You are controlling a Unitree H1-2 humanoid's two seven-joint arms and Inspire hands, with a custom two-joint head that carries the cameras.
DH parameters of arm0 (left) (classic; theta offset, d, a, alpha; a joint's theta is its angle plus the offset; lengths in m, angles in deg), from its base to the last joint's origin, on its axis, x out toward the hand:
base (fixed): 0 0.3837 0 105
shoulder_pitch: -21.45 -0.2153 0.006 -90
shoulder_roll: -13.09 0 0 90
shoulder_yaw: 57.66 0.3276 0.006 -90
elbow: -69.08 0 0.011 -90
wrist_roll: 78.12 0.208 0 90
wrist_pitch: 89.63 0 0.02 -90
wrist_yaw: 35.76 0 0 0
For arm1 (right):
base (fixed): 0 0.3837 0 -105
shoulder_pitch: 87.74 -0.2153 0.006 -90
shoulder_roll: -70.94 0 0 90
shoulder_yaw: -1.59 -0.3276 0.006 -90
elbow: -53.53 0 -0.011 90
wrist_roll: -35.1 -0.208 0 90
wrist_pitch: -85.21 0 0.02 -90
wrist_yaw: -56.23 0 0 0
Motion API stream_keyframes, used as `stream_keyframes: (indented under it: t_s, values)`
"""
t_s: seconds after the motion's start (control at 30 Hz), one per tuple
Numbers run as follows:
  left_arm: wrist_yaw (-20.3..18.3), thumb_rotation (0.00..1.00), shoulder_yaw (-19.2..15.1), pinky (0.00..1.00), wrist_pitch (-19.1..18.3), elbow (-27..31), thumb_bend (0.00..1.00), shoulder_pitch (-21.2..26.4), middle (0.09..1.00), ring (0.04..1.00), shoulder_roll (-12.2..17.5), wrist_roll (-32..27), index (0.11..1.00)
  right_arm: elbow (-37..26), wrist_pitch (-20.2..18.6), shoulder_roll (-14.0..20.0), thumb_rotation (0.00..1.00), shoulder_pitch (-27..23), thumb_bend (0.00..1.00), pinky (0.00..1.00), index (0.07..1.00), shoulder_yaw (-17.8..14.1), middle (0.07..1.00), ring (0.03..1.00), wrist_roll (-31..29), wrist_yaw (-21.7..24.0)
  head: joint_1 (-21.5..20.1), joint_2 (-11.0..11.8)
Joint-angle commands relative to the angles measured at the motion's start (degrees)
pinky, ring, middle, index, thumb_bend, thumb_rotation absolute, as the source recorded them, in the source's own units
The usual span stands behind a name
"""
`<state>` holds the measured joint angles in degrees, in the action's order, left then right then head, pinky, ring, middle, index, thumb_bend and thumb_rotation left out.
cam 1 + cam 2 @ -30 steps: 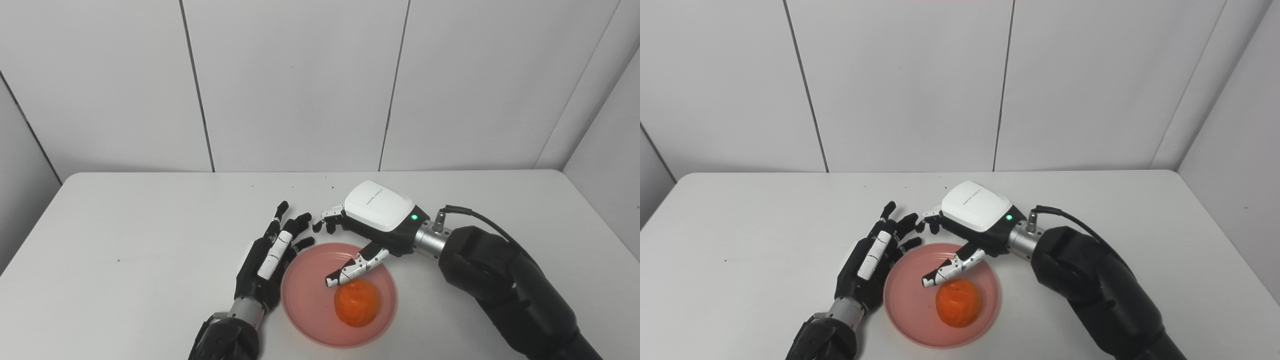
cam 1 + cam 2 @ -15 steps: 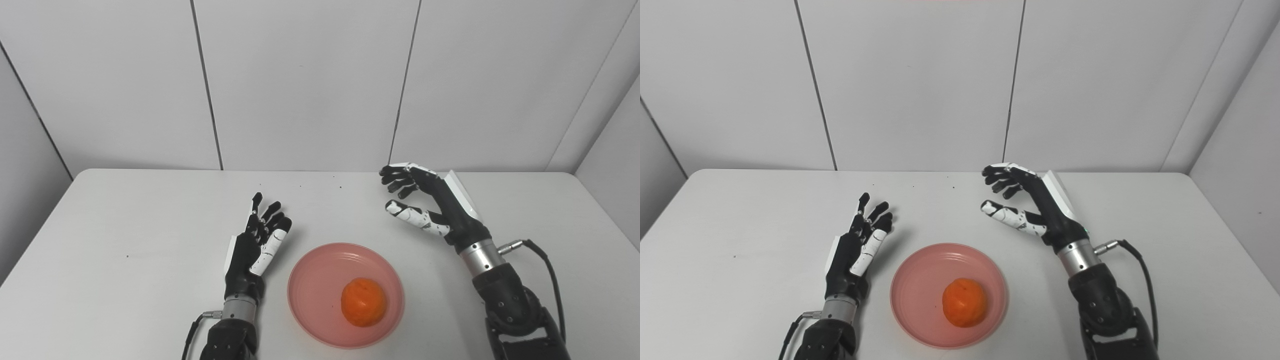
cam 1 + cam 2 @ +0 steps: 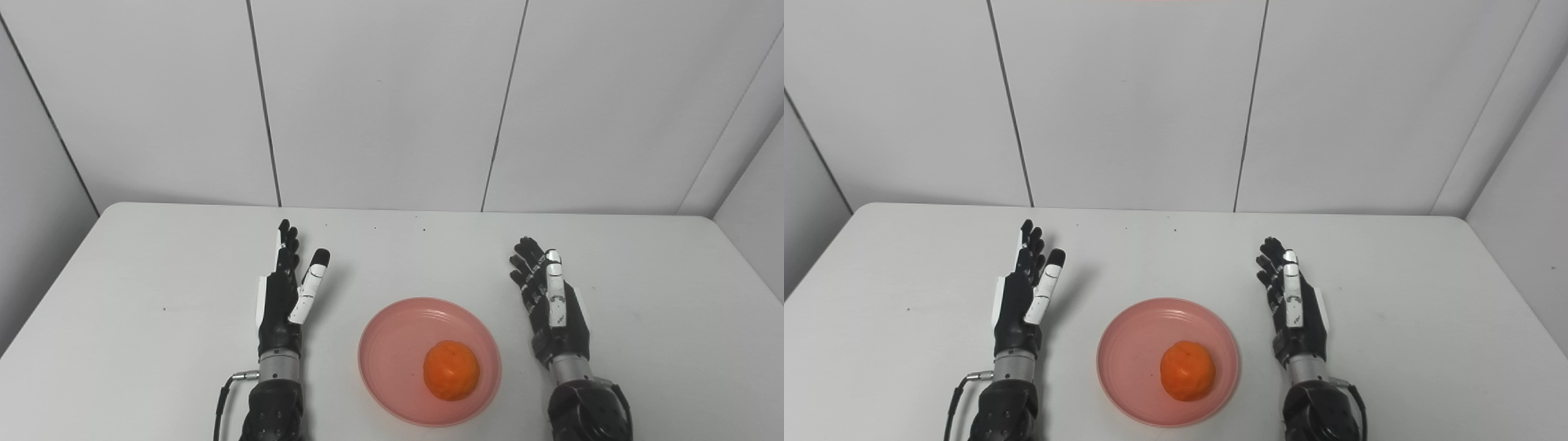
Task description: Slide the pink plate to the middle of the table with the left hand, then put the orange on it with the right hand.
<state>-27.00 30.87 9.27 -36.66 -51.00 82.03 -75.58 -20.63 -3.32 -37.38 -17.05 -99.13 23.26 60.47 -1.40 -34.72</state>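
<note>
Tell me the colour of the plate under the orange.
Pink; the plate shows best in the left eye view.

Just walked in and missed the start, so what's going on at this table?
Nothing is being handled right now. The orange sits on the pink plate near the front middle of the white table. The left hand and the right hand are both open and empty, one on each side of the plate, touching neither it nor the fruit. The job looks finished.

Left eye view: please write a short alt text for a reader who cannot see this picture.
An orange lies on a pink plate near the front of a white table. The robot's left hand and right hand rest open on either side, touching neither.
</note>
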Motion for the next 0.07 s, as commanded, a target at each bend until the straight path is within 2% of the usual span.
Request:
stream_keyframes:
  t_s: [0.0, 0.03]
  values:
    - [-2.08, 0.74, -0.35, 1.0, -1.84, 0.79, 0.74, -0.15, 1.0, 1.0, 0.11, -2.59, 1.0, 1.29, -0.24, -0.99, 0.91, 0.73, 0.74, 0.94, 0.863, 0.46, 0.893, 0.904, 0.01, -1.36, -0.02, 0.07]
    - [-2.57, 0.74, -0.35, 1.0, -2.48, 1.03, 0.73, -0.15, 1.0, 1.0, 0.23, -3.33, 1.0, 1.35, -0.22, -1.15, 0.91, 0.84, 0.73, 0.94, 0.86, 0.48, 0.894, 0.903, -0.19, -1.61, -0.02, 0.07]
